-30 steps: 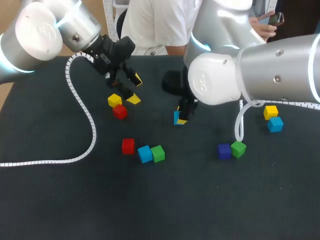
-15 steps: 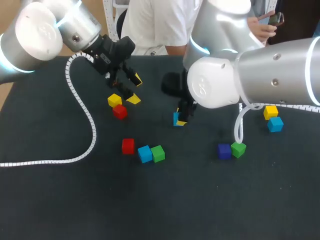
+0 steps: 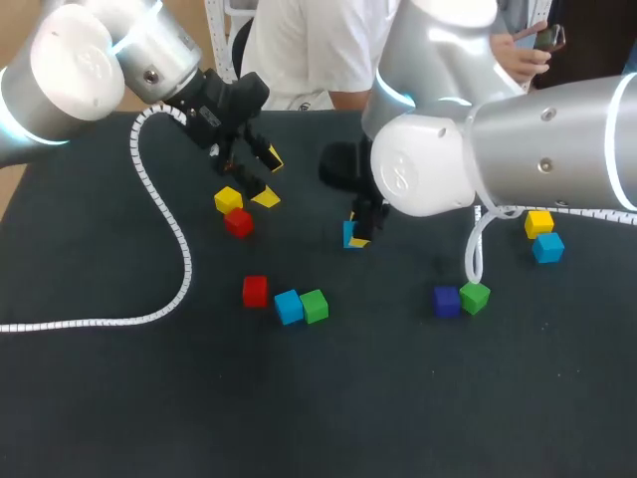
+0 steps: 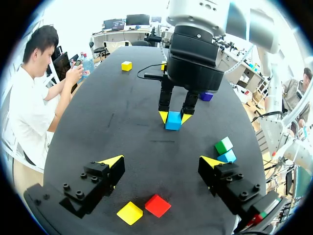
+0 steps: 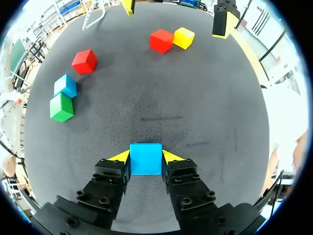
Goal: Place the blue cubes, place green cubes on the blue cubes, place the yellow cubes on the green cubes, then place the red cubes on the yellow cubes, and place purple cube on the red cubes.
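Observation:
My right gripper (image 3: 356, 235) is shut on a light blue cube (image 5: 145, 158), which sits low at the dark table near the middle; both yellow tips press its sides. From the left wrist view the same blue cube (image 4: 173, 120) shows between those fingers. My left gripper (image 3: 267, 179) hangs open at the back left, just above a yellow cube (image 3: 228, 199) and a red cube (image 3: 238, 222), with nothing between its fingers (image 4: 113, 160). Another red cube (image 3: 255, 291), a blue cube (image 3: 289, 307) and a green cube (image 3: 315, 306) lie in a row nearer the front.
A purple cube (image 3: 446, 300) touches a green cube (image 3: 475, 297) at the right. Farther right lie a yellow cube (image 3: 539, 223) and a blue cube (image 3: 547, 247). A white coiled cable (image 3: 179, 239) runs across the left of the table.
My right gripper has slid slightly to the left with the blue cube in it. The left arm has not moved.

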`<state>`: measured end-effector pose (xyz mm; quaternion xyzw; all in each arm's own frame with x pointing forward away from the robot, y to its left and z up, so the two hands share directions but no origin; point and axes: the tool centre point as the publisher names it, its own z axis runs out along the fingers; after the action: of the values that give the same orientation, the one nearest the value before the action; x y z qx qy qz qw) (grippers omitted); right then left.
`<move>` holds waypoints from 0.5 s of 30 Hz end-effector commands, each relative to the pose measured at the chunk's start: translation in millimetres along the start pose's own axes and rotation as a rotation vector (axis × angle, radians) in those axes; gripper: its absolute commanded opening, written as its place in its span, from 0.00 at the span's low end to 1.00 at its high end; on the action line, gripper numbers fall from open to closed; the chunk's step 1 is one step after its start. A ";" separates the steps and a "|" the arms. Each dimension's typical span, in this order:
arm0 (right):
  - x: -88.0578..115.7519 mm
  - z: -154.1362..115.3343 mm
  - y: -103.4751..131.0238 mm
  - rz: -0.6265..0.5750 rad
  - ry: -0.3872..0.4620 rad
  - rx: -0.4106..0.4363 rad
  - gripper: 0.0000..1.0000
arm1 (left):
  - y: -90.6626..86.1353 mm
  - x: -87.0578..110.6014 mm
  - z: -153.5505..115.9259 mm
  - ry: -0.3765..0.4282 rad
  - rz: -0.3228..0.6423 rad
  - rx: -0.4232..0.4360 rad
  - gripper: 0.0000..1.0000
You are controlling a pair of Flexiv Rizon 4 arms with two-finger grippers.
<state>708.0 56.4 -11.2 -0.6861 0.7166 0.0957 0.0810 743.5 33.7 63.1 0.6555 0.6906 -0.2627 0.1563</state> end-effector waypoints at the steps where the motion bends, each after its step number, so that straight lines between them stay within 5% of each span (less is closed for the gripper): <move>1: -0.3 0.2 1.9 -0.002 0.001 0.000 0.00 | 3.1 -0.3 -0.2 0.002 0.002 0.007 1.00; 15: 1.7 0.9 1.4 0.004 0.002 -0.002 0.00 | 3.1 -0.3 -0.2 0.002 0.002 0.007 1.00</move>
<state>707.1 55.8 -13.1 -0.6850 0.7180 0.0959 0.0781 743.5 33.7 63.1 0.6555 0.6906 -0.2627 0.1563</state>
